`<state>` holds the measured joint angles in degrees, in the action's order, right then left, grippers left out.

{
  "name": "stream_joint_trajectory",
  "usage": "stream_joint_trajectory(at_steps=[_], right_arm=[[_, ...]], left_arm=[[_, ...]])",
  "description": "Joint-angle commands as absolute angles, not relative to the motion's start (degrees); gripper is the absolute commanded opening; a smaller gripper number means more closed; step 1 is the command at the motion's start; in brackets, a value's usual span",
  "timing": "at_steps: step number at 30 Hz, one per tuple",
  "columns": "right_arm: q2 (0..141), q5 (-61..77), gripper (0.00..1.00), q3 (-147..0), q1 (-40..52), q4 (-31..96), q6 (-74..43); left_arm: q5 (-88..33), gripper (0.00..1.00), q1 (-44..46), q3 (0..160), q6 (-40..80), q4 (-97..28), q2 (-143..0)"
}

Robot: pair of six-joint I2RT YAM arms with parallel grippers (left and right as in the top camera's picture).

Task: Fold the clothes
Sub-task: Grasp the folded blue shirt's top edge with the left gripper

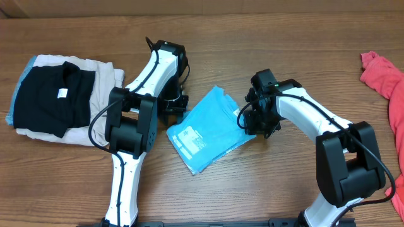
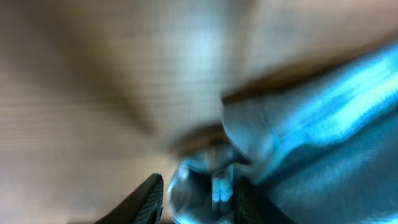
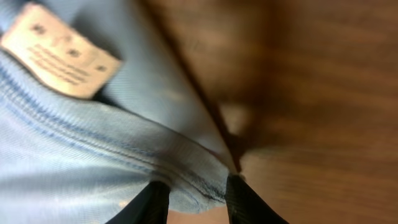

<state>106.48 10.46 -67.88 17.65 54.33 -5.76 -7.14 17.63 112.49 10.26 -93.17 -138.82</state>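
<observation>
The clothes (image 1: pixel 208 129), a light sky-blue T-shirt with small white print, lie folded into a slanted rectangle mid-table. My left gripper (image 1: pixel 180 104) is at the shirt's left edge. In the blurred left wrist view its jaws stand apart around a bunched fold of blue cloth (image 2: pixel 323 137), with the left gripper (image 2: pixel 199 199) low over the wood. My right gripper (image 1: pixel 247 120) is at the shirt's right edge. The right gripper (image 3: pixel 196 199) is open, and the stitched hem (image 3: pixel 93 155) lies loose between its fingers. A beige care label (image 3: pixel 59 53) shows on the cloth.
A folded pile of black and beige garments (image 1: pixel 57 94) sits at the far left. A coral-red garment (image 1: pixel 385 75) lies at the right edge. Bare wooden table (image 1: pixel 265 44) surrounds the shirt.
</observation>
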Motion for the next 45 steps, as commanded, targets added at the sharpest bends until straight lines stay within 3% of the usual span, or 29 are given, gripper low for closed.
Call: stream_joint_trajectory(at_steps=[1, 6, 11, 14, 16, 19, 24, 45], right_arm=[[106.85, 5.32, 0.34, -67.70, 17.08, 51.62, -4.19], [106.85, 3.90, 0.37, -67.70, 16.75, 50.92, -4.23], [106.85, 3.44, 0.40, -67.70, 16.73, 51.00, -4.21], [106.85, 3.46, 0.40, -67.70, 16.75, 51.00, -4.23], [106.85, 3.46, 0.40, -67.70, 16.75, 51.07, -4.23], [106.85, 3.49, 0.40, -67.70, 16.75, 51.18, -4.25], [106.85, 3.49, 0.40, -67.70, 16.75, 51.18, -4.25], [106.85, 3.46, 0.40, -67.70, 16.75, 51.81, -4.25]], left_arm=[[-8.58, 0.32, 19.00, 112.55, 8.25, -96.75, -139.39], [-7.33, 0.28, 19.90, 112.60, 7.90, -95.74, -138.91], [-2.87, 0.36, 18.41, 115.55, 12.16, -92.97, -137.51], [-0.95, 0.53, 17.06, 119.66, 14.22, -88.97, -137.14], [-1.50, 0.75, 16.43, 121.93, 14.20, -86.06, -137.14], [-5.08, 0.86, 16.10, 123.52, 13.21, -80.99, -137.14], [-23.31, 0.87, 16.80, 123.33, -0.03, -73.63, -137.53], [-28.99, 0.91, 21.76, 119.98, -7.77, -70.04, -139.55]])
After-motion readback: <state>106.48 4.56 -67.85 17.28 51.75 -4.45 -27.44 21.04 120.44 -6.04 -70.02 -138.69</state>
